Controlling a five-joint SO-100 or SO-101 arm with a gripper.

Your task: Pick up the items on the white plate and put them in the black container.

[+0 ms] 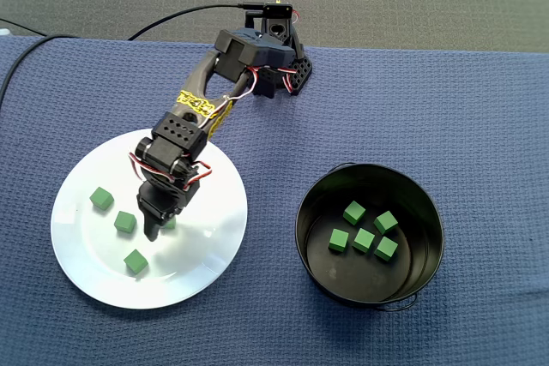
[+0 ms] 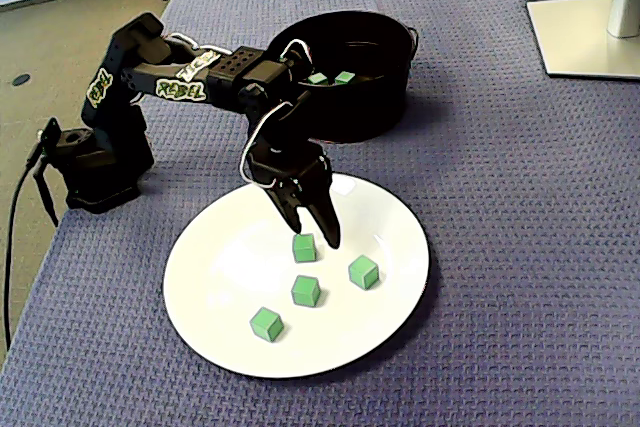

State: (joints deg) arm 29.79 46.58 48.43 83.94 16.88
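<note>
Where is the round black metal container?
In a fixed view, the round black metal container stands right of the round white plate, apart from it, holding five small green cubes.

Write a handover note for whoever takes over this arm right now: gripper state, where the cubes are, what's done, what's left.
Gripper: open, low over the white plate, fingertips either side of one green cube, not closed on it.
Plate: four green cubes in all.
Black container: five green cubes inside.
Done: those five.
Left: grasp this cube, drop it in the container, then the other three.
</note>
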